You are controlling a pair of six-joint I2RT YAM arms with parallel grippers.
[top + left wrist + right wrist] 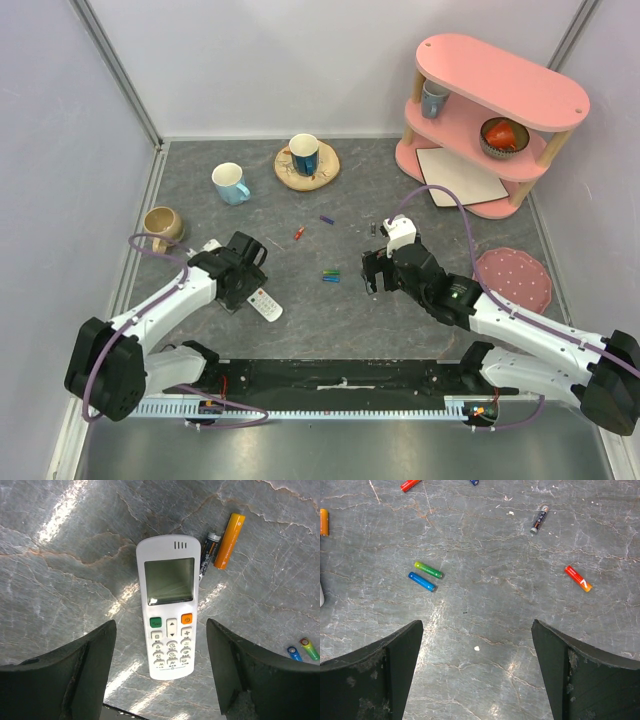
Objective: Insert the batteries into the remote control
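The white remote control (167,605) lies face up on the grey table, buttons showing. My left gripper (161,647) is open, one finger on each side of the remote's lower end with a gap on both sides. An orange battery (229,541) and a dark battery (209,550) lie by the remote's top right corner. From above, the remote (264,304) sits just beside the left gripper (248,285). My right gripper (477,630) is open over bare table. Ahead of it lie a green battery (428,569), a blue battery (422,581), a dark battery (538,520) and a red-orange battery (578,578).
A tan mug (162,224) stands close behind the left arm. A light blue mug (230,183) and a blue mug on a wooden coaster (304,153) stand at the back. A pink shelf (490,110) and a pink dotted plate (513,278) are on the right.
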